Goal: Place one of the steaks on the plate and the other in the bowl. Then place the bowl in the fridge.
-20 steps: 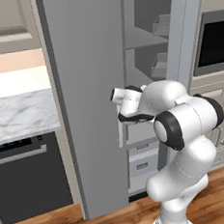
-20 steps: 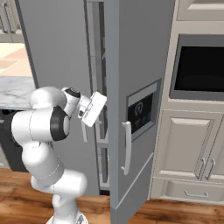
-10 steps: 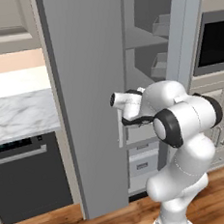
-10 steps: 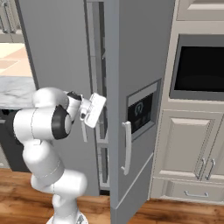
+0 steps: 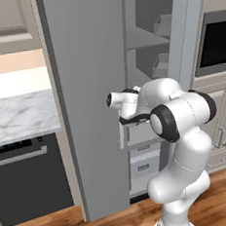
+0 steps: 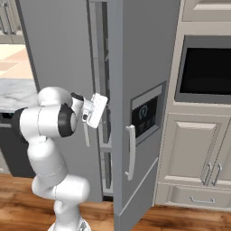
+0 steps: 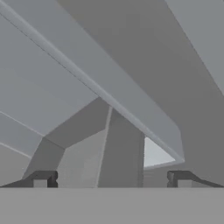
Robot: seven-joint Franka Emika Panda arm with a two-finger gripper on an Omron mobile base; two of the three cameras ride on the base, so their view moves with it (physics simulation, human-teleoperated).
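Observation:
The tall grey fridge point(image 5: 88, 88) stands with only the right door swung out, and its grey inner shelves point(image 5: 147, 38) and door bins show in the gap. My gripper point(image 7: 111, 179) is open, with nothing between its dark fingertips point(image 7: 41, 179). It faces grey fridge panels from close up. The white hand point(image 5: 114, 100) hovers at mid height by the inner edge of the left door, in front of the gap point(image 6: 95, 110). The steaks, the plate and the bowl are out of view.
The right fridge door point(image 6: 144, 67) carries a dark dispenser panel point(image 6: 146, 115) and a slim light handle point(image 6: 131, 153). Left of the fridge are a marble counter point(image 5: 17, 114) and a black appliance point(image 5: 28, 177) below it. A wall oven point(image 6: 207, 67) and cabinets point(image 6: 194, 153) stand on the right.
The hand has drifted slightly left along the left door's edge in the left base view. The jaws stay open and the fridge doors have not moved.

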